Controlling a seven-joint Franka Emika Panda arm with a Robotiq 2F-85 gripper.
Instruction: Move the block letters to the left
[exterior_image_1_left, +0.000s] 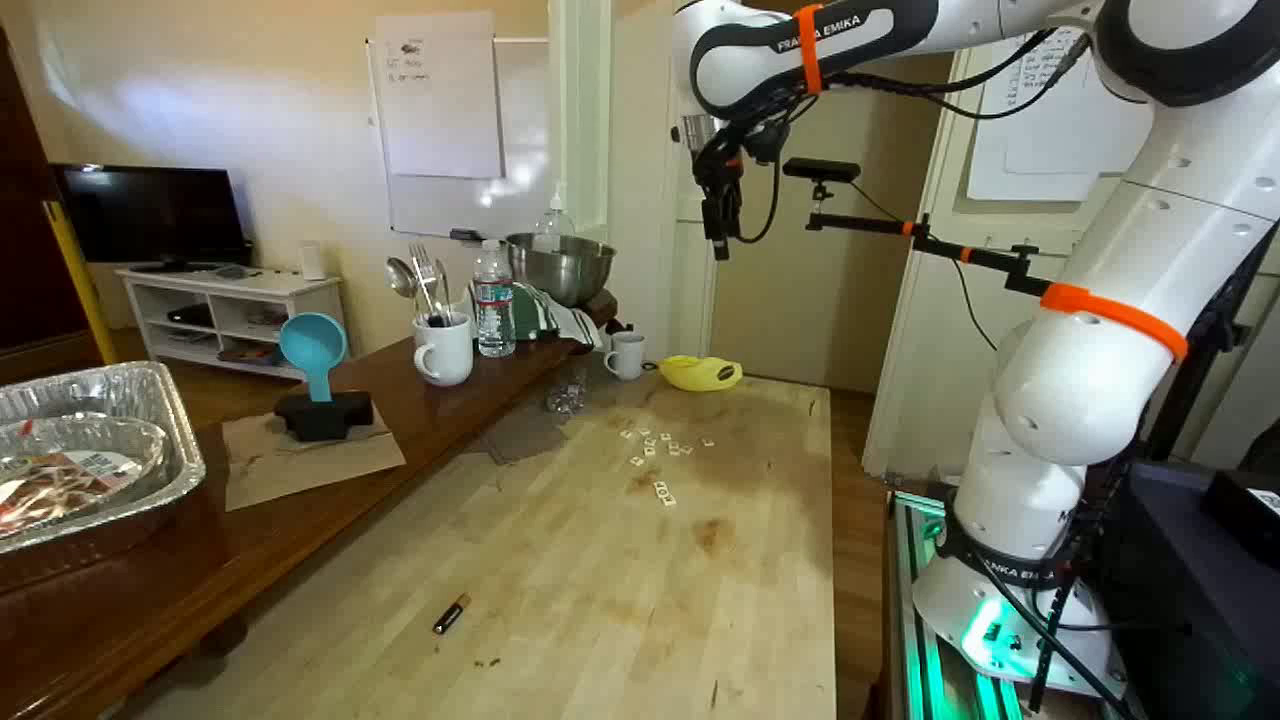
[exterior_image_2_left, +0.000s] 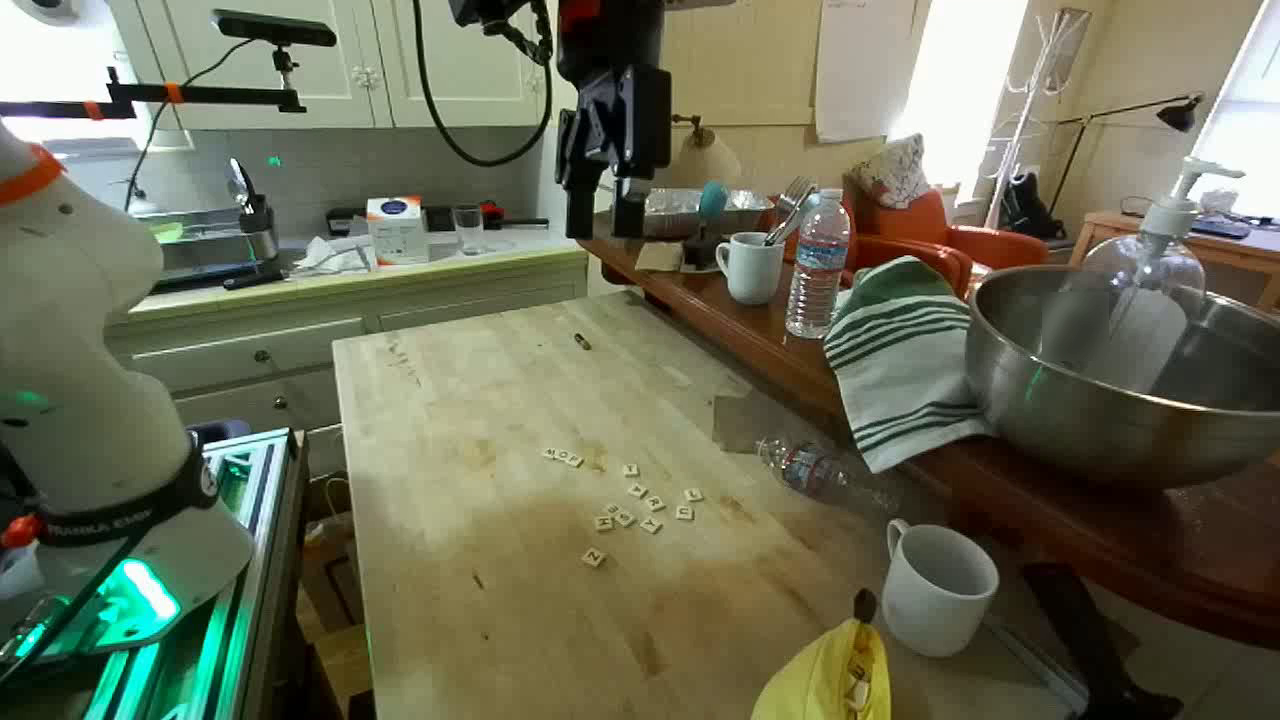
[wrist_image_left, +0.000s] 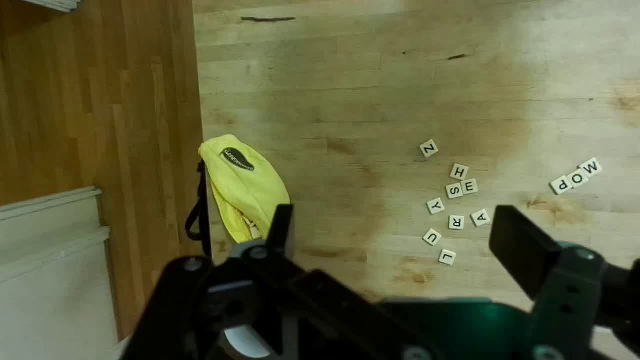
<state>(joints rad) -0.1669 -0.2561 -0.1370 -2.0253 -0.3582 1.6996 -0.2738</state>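
Note:
Loose block letters, small cream tiles with black characters, lie scattered on the wooden table; the R tile is amid the scatter in the wrist view. Apart from these, three tiles touch in a short row, with the O tile in its middle. Both exterior views also show the pieces, such as a tile nearest that camera and the three-tile row. My gripper is open, its fingers wide apart with nothing between them. In an exterior view the gripper hangs pointing down, well above the table.
A yellow banana-shaped pouch lies near the table's end. Close by stand a white mug and a clear bottle on its side. A battery lies farther along. A raised dark counter borders one long side.

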